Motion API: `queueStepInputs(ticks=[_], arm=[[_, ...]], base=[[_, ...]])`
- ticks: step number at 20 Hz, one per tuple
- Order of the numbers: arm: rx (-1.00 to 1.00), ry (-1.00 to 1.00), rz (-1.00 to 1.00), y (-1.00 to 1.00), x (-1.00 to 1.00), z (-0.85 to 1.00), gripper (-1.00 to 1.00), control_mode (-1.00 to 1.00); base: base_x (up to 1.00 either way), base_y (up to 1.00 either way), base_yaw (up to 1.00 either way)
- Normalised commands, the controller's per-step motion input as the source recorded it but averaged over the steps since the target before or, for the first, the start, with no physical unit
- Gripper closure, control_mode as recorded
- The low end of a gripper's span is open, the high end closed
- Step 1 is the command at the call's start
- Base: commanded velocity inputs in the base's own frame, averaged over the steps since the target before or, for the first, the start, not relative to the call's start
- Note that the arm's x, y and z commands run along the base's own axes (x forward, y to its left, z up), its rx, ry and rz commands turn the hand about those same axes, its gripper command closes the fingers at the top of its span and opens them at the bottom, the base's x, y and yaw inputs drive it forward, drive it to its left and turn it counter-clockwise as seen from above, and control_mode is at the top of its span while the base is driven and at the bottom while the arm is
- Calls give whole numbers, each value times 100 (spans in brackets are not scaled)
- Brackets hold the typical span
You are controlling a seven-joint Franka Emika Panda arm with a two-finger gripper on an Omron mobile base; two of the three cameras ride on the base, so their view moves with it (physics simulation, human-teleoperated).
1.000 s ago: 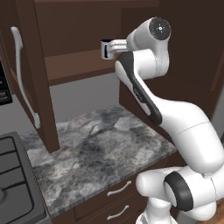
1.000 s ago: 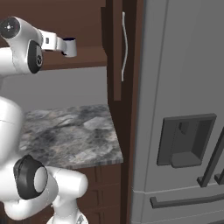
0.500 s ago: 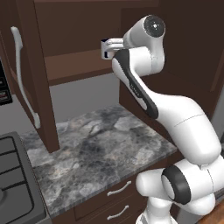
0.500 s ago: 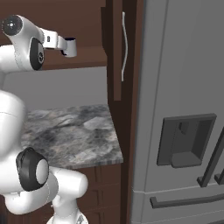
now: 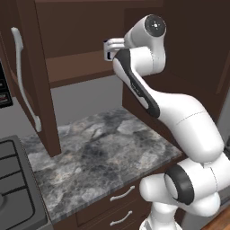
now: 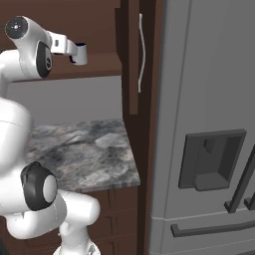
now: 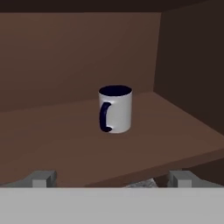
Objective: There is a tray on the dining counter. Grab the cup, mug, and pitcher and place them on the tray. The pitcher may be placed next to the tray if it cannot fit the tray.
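The mug [image 7: 115, 109], white with a dark navy inside, stands upright on a brown cabinet shelf [image 7: 65, 144], its handle turned toward the camera and a little left. My gripper [image 7: 111, 178] is open, level with the shelf's front edge and well short of the mug, with nothing between its fingertips [image 7: 43, 177]. In the left base view the gripper [image 5: 109, 48] is raised at the front of the open upper cabinet. In the right base view the gripper [image 6: 79, 54] points into the same cabinet.
The cabinet's side wall [image 7: 188, 65] stands close to the right of the mug. An open cabinet door [image 5: 27, 76] with a long handle hangs at the left. Below lie a marbled worktop [image 5: 103, 152] with drawers, a stove [image 5: 13, 179] and a grey fridge [image 6: 209, 124].
The arm's upper joint has shifted slightly left and up, while the hand has stayed at the shelf's front. The jaws have stayed open.
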Motion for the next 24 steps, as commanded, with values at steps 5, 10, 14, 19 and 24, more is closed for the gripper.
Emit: queueStepInputs(ticks=[5, 10, 14, 19, 24], arm=[[0, 0, 0, 9, 22, 0, -100, -100], [0, 0, 0, 3, 12, 0, -100, -100], [0, 0, -3, 2, 3, -3, -100, -100], [0, 0, -5, 3, 4, -12, -100, -100], [0, 0, -3, 1, 16, -7, -100, -100]], base=[[0, 0, 0], [0, 0, 0], [0, 0, 0], [0, 0, 0], [0, 0, 0]])
